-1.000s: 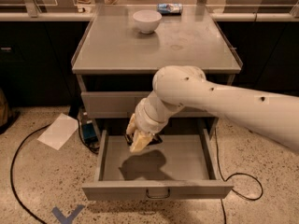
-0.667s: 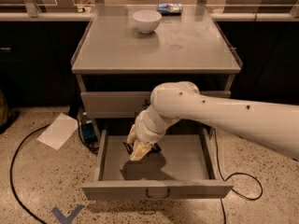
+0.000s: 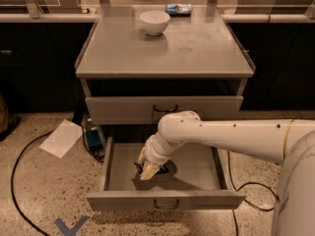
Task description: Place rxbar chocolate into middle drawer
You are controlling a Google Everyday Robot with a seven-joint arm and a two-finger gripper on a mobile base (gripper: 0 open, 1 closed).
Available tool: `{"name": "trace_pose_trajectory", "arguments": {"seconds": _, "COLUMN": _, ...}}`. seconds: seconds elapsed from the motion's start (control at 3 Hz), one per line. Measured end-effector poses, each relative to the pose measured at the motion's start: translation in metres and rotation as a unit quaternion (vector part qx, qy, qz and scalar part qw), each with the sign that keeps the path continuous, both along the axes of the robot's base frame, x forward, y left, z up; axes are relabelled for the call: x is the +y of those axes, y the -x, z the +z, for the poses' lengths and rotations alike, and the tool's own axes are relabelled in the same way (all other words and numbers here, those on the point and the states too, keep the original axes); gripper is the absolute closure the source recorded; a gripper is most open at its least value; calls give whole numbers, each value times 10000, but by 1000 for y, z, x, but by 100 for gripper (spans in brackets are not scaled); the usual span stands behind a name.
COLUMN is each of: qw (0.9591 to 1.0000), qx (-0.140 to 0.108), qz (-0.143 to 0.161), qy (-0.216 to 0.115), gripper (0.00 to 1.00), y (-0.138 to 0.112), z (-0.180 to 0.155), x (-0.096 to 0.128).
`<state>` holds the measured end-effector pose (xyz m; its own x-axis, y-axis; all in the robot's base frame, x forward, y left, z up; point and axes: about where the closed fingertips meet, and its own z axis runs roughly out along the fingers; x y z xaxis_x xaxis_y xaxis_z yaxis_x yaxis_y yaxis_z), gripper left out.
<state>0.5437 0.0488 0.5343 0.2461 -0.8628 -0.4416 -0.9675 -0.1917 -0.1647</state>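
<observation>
Grey metal forms the middle drawer (image 3: 197, 200), which is seen pulled out at the foot of the cabinet, its dark loop handle (image 3: 166, 204) centred on the front. Inside it, left of centre and low over the floor, the gripper (image 3: 148, 171) is pointed down from the white arm (image 3: 236, 136) reaching in from the right. The rxbar chocolate (image 3: 163, 169) is seen as a dark strip at the gripper's tip, its long axis laid roughly left to right. The gripper is closed on it. Above, the upper drawer (image 3: 118, 109) is shut. On the cabinet top (image 3: 197, 48) a white bowl (image 3: 154, 22) is set, with a blue-and-white packet (image 3: 178, 8) at the far edge.
</observation>
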Motion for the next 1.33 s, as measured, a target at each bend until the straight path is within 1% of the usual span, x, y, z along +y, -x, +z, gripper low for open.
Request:
{"name": "trace_pose_trajectory", "arguments": {"seconds": 0.33, "qw": 10000, "qx": 0, "qz": 0, "qy": 0, "gripper": 100, "y": 0, "z": 0, "x": 0}}
{"name": "trace_pose_trajectory", "arguments": {"seconds": 0.67, "qw": 9997, "qx": -226, "qz": -38, "qy": 97, "gripper": 100, "y": -20, "z": 2, "x": 1}}
{"name": "trace_pose_trajectory", "arguments": {"seconds": 1.0, "qw": 9977, "qx": -628, "qz": -194, "qy": 181, "gripper": 100, "y": -64, "z": 8, "x": -1}}
{"name": "trace_pose_trajectory", "arguments": {"seconds": 1.33, "qw": 9954, "qx": -881, "qz": -341, "qy": 144, "gripper": 100, "y": -106, "z": -1, "x": 0}}
